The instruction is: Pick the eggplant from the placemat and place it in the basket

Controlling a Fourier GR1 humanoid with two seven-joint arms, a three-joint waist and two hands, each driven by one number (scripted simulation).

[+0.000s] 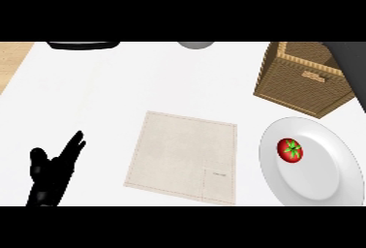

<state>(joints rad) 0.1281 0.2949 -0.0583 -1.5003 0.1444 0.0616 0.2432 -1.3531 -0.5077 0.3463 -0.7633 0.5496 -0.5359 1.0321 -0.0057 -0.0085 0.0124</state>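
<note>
The beige placemat (184, 156) lies flat in the middle of the white counter with nothing on it. No eggplant shows anywhere in the head view. The woven wicker basket (300, 85) stands at the back right; little of its inside is visible. A dark grey shape (349, 58) covers the basket's far right corner, and I cannot tell what it is. My left hand (50, 172) rests at the lower left, fingers straight and pointing up, holding nothing, well left of the placemat. My right hand does not show.
A white plate (322, 184) at the lower right carries a red tomato (290, 149). A black object (83, 45) and a grey round one (195, 44) sit at the counter's far edge. The counter's left edge runs diagonally at the upper left.
</note>
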